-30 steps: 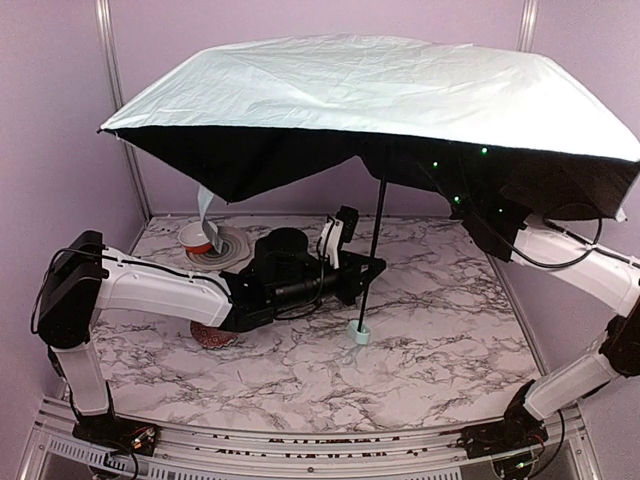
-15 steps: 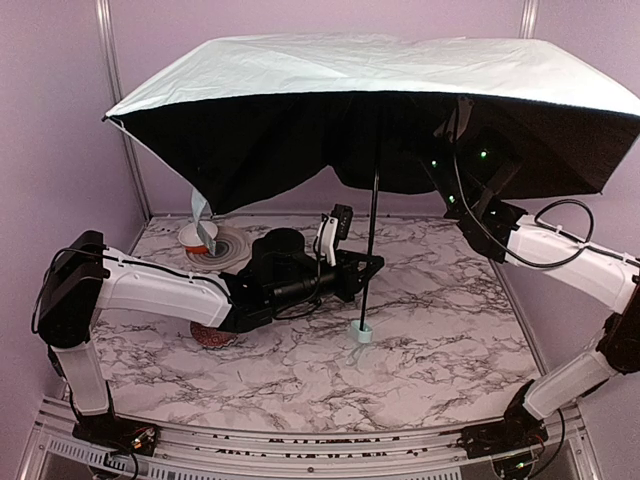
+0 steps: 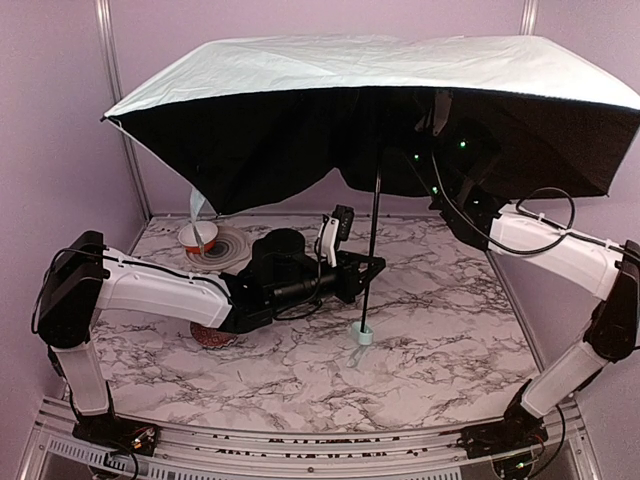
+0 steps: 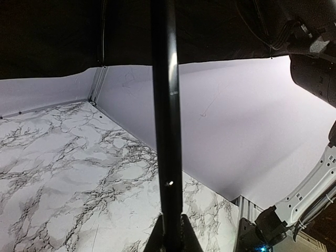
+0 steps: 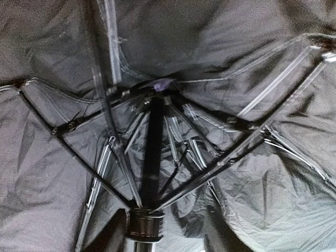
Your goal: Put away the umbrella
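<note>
- the umbrella (image 3: 370,75) is fully open. it is held upright mid-surface (image 3: 430,360) with its small mint handle (image 3: 362,333) hanging above the marble, and the canopy is spread over both arms.
- the left pincer (image 3: 368,268) is clamped tight on the thin black shaft (image 3: 374,225) well above the handle. my guess is that's so it doesn't tip while the other arm works.
- the right arm (image 3: 545,245) reaches up under the canopy, and its wrist cam looks straight at the runner (image 5: 140,226) and the ribs (image 5: 210,168).
- the right pincer is lost against the black lining, so i can't tell if it's wide or closed.
- my read: folding hasn't started, and the runner needs pulling down the shaft first.
</note>
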